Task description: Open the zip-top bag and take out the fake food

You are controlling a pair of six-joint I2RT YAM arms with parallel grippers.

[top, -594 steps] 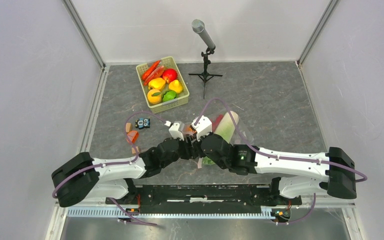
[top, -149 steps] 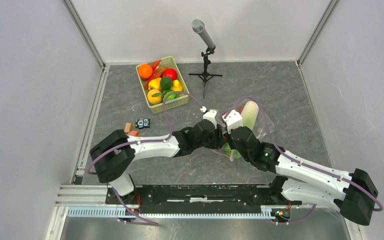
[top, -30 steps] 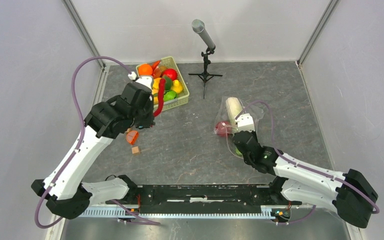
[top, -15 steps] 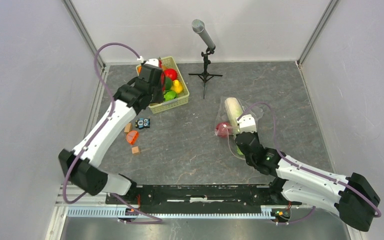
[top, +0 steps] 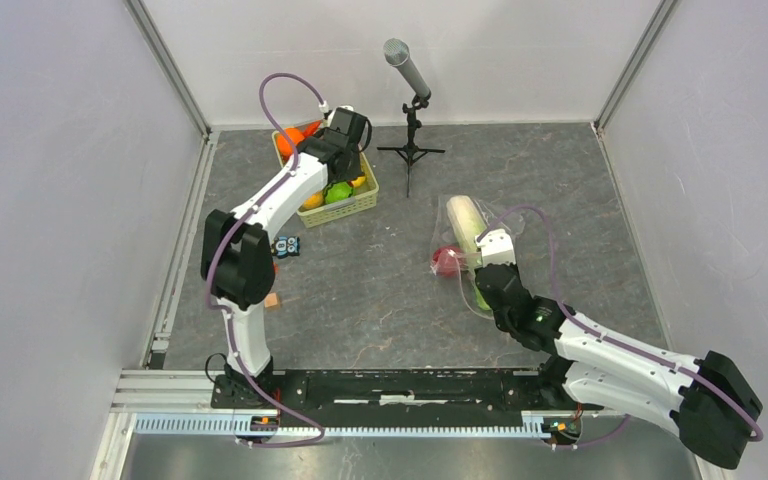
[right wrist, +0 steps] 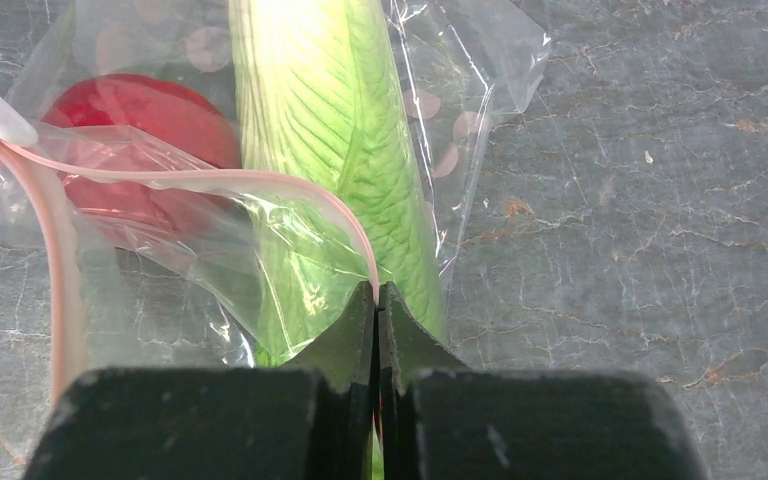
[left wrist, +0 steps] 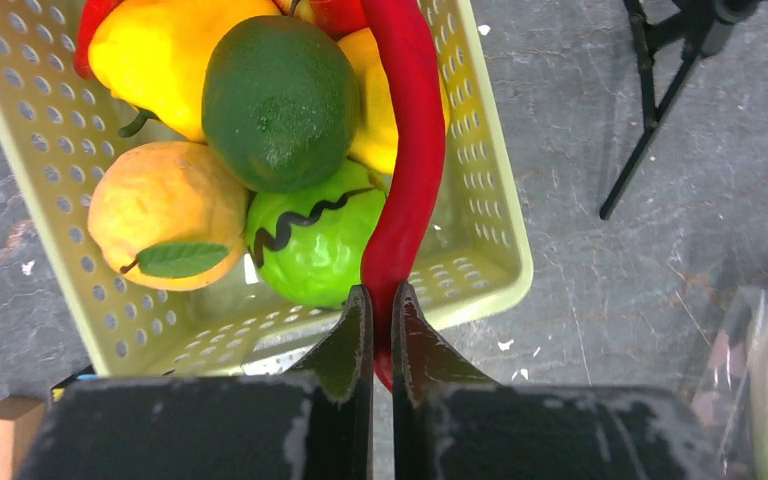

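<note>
Right wrist view: the zip-top bag (right wrist: 465,95) lies flat on the grey table (right wrist: 620,210). Its mouth faces the camera and looks open, with the pink zip strip (right wrist: 210,178) bowed up in a loop.
Right claw (right wrist: 377,295): pinched tight on that strip, right where it crosses the cabbage, holding the top lip up.
Cabbage (right wrist: 330,110): inside the bag, long and white-and-green, green leafy end nearest the mouth.
Round red piece (right wrist: 150,115): also inside, snug against the cabbage, under the film.
Left claw (left wrist: 380,305): way over at the basket (left wrist: 485,275), clamped on the lower end of a long red chilli (left wrist: 415,130). The chilli runs over the fruit in there, past a dark green fruit (left wrist: 280,100). Can't tell if it's resting on them.
How the bag handles: my guess is thin, crinkly and nearly weightless. It'd slide along with whatever gets pulled, so the pinch on the strip is what anchors it.
How the food handles: looks like hard, smooth toy plastic, so light, stiff and a bit slippery.
Where I'd grab: the cabbage across its narrow width at the green end by the mouth. The red piece goes second, squeezed across its middle.
What could go wrong: film getting caught in the pinch, or the round one squirting out.
</note>
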